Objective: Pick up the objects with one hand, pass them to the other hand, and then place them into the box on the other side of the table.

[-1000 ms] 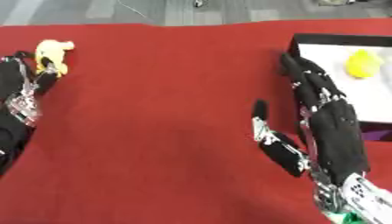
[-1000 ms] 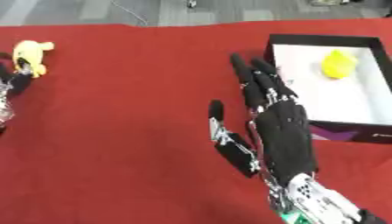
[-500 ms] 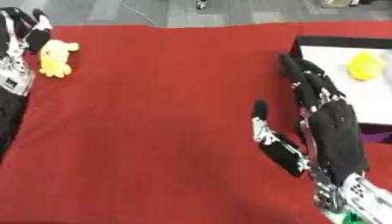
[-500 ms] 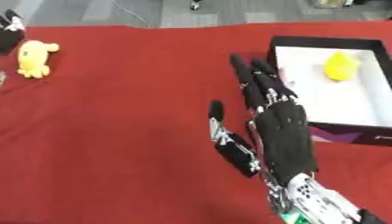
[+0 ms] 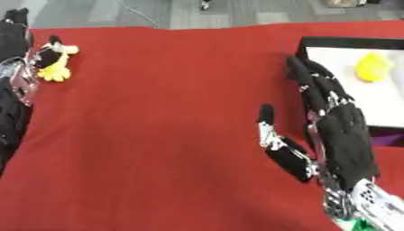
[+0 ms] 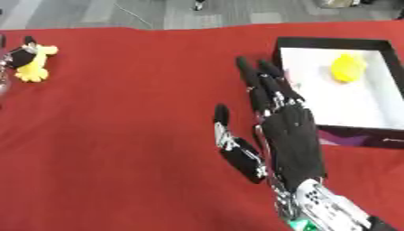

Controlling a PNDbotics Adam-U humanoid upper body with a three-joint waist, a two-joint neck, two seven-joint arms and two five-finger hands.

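Right hand (image 6: 288, 135) is the big thing in view, palm down over the red tablecloth (image 5: 158, 113), fingers stretched straight toward the far side and thumb sticking out to the left, so it's spread wide and holding nothing. Its fingertips end just beside the far part of the left wall of the black box (image 6: 377, 136), which sits on the right side of the table with a white floor inside. One yellow object (image 6: 346, 67) already lies in that box, toward the far end, apart from the walls as far as I can see.

Over on the far left, the left hand (image 5: 20, 67) comes in along the edge of the view. It's right up against a small yellow plush toy (image 5: 57, 67), looks like a little duck or chick, lying on the cloth near the far-left corner. A dark fingertip sits on the toy's top, so they're touching there, but I honestly can't tell if the fingers are curled round it or just resting against it since most of the hand is cut off by the edge.

Beyond the cloth there's grey floor (image 5: 197, 13)
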